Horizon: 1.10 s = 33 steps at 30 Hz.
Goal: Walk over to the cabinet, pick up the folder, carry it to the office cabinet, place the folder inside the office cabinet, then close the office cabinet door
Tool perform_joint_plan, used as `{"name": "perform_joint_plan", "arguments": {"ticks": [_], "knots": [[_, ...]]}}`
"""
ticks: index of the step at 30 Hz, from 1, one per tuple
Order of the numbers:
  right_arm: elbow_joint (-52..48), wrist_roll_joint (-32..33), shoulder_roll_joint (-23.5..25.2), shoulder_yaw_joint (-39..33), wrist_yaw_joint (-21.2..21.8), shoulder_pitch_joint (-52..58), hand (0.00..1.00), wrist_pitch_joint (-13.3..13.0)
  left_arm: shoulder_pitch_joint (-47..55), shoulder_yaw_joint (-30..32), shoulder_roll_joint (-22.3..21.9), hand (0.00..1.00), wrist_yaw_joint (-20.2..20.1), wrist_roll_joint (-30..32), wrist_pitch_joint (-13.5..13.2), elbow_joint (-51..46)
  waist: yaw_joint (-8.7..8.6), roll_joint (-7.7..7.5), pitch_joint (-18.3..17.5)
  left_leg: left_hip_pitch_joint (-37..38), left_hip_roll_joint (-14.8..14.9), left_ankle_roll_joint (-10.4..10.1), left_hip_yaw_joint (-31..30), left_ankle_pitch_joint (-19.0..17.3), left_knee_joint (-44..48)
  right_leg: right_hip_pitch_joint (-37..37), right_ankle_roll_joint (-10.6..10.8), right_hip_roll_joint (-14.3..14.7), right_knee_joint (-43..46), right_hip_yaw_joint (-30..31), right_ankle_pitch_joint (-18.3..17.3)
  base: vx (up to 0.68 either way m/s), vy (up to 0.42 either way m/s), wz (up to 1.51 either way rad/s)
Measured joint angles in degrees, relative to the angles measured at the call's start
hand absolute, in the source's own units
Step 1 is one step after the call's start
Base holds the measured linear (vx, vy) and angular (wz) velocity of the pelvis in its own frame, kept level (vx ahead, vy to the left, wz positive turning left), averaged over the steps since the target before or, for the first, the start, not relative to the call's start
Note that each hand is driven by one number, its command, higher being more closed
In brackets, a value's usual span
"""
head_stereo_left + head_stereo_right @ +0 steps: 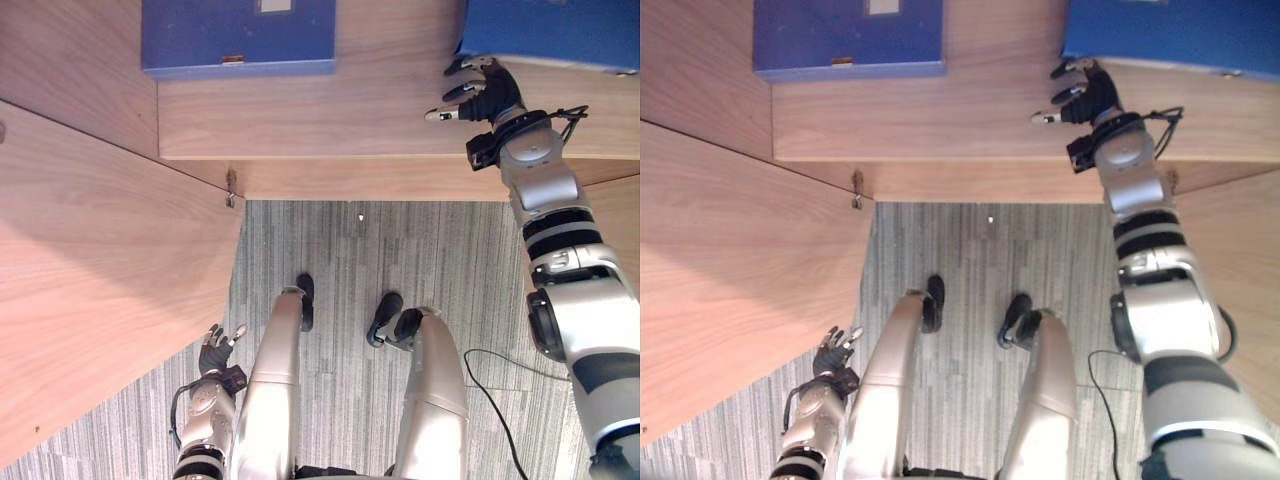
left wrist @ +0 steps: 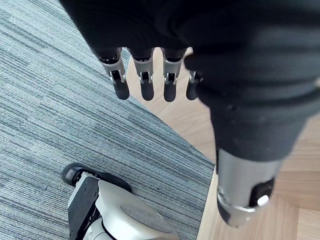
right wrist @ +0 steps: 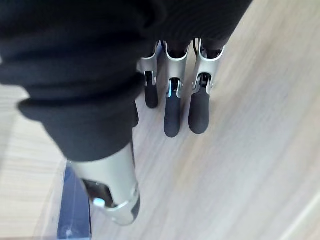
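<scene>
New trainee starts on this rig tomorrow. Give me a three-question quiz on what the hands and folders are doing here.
1. True or false: the right hand has its fingers curled round the right-side folder.
2. Pick one: the left hand hangs (a) on the shelf, (b) low beside the wooden door, (c) on a folder.
3. How many blue folders lie on the shelf?

Key: 1 false, its fingers are straight, over bare wood beside that folder. 2 b. 3 two, counting the left-side folder.
</scene>
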Motion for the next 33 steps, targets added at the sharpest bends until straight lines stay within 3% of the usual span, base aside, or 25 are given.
{"name": "perform_joint_plan", "arguments": {"ticks": [4, 7, 10, 13, 17, 19, 22, 26, 33], "knots": [[-4.0, -8.0, 0.1, 4.3, 0.7, 2.1, 0.00, -0.5, 0.2, 0.0, 0.4, 0.00, -0.3, 0.0, 0.0, -0.8, -0.29, -0.65, 0.0, 1.5, 1.2, 0.3, 0.8, 0.7, -2.4, 1.1, -0.1, 1.5, -3.5, 0.3, 2.0, 0.01, 0.051, -0.19], [-6.0, -14.6, 2.6, 9.3, 1.5, 5.8, 0.00, -0.5, 0.9, -0.4, 1.3, 0.00, -0.6, 0.2, 0.1, -0.8, -0.94, -2.31, -0.4, 6.7, 2.0, 0.3, 2.2, 2.1, -8.1, 6.1, -0.7, 2.7, -10.0, 0.0, 4.8, 0.06, 0.041, -0.22], [-6.5, -21.3, 7.0, 14.4, 3.1, 11.5, 0.00, -0.4, 2.1, -1.5, 1.8, 0.00, -1.0, 0.9, 0.2, -0.7, -1.62, -4.21, -1.5, 13.9, 3.3, 0.3, 3.8, 3.9, -15.2, 13.4, -0.7, 4.4, -18.7, -0.6, 8.1, 0.10, 0.048, -0.22], [-5.5, -29.1, 12.7, 18.6, 4.6, 18.2, 0.00, 1.5, 3.4, -2.9, 2.1, 0.00, -1.7, 1.2, 0.7, -0.5, -1.50, -6.21, -2.9, 22.1, 3.9, 0.2, 5.2, 5.1, -21.7, 21.8, -0.5, 5.7, -26.9, -1.1, 10.5, 0.09, 0.031, -0.13], [-0.3, -33.2, 19.9, 20.2, 8.5, 29.2, 0.00, 3.0, 3.6, -3.2, 1.8, 0.00, -2.2, 2.1, 1.3, 2.6, -1.03, -6.93, -4.3, 31.7, 4.2, 0.0, 6.8, 6.3, -28.6, 32.1, 0.1, 6.9, -35.5, -2.2, 12.9, 0.17, 0.042, -0.05], [1.7, -32.9, 24.4, 20.2, 8.9, 35.6, 0.00, 3.4, 4.0, -3.2, 1.8, 0.00, -2.2, 3.3, 1.6, 5.2, -1.07, -8.02, -6.8, 36.8, 4.2, -0.4, 8.9, 7.6, -33.2, 36.6, 0.4, 7.4, -40.1, -2.2, 14.3, 0.21, 0.028, -0.18], [7.2, -28.3, 28.6, 17.8, 8.2, 41.8, 0.00, 3.3, 3.9, -4.4, 1.6, 0.00, -2.7, 5.6, 1.6, 9.2, -1.60, -8.18, -9.9, 44.6, 3.4, -1.0, 10.1, 9.4, -40.2, 43.5, 0.9, 8.1, -46.6, -2.1, 16.4, 0.16, 0.002, -0.12], [13.6, -17.0, 31.7, 4.2, 3.5, 49.4, 0.00, 3.3, 4.8, -6.3, 1.0, 0.00, -3.7, 10.7, 1.6, 12.9, -3.21, -8.11, -14.6, 53.1, 2.5, -1.2, 12.8, 12.4, -49.7, 50.4, 1.6, 9.4, -55.3, -0.4, 20.5, 0.08, 0.011, -0.24], [16.4, 2.3, 32.4, -17.0, -5.0, 62.5, 0.00, 1.7, 5.1, -10.6, 1.2, 0.00, -3.9, 16.9, 1.6, 20.1, -6.26, -7.14, -20.0, 61.3, 0.0, -0.3, 14.7, 16.4, -59.5, 56.0, 2.2, 9.1, -61.7, 1.6, 23.3, 0.01, 0.035, -0.14]]}}
